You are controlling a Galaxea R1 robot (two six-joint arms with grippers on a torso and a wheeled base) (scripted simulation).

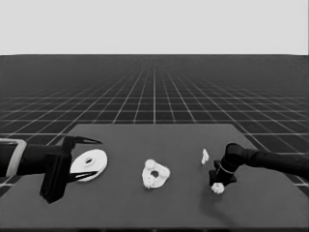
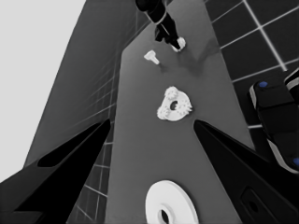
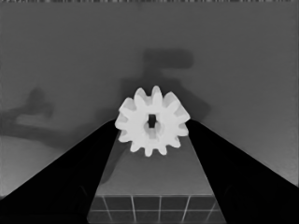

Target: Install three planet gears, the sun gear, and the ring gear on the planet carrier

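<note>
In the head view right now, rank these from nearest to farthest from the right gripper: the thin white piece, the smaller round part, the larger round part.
Measured from the right gripper, at the table's right:
1. Thin white piece, just beside it, toward the far edge.
2. Smaller round part, mid-table, carrying gears.
3. Larger round part, far left, under the waiting left gripper.

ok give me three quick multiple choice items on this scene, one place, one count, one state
1. Where does the larger round part lie?
A. table centre
B. left end, under the left tool
C. right end

2. How many gears sit on the smaller round part?
A. none
B. one
C. three

3. The right tool is
A. open, empty
B. shut on a gear
C. parked off the table

Answers: B, the head view shows it beneath the waiting arm's fingers; C, the left wrist view shows three; B, both fingertips press its teeth.
</note>
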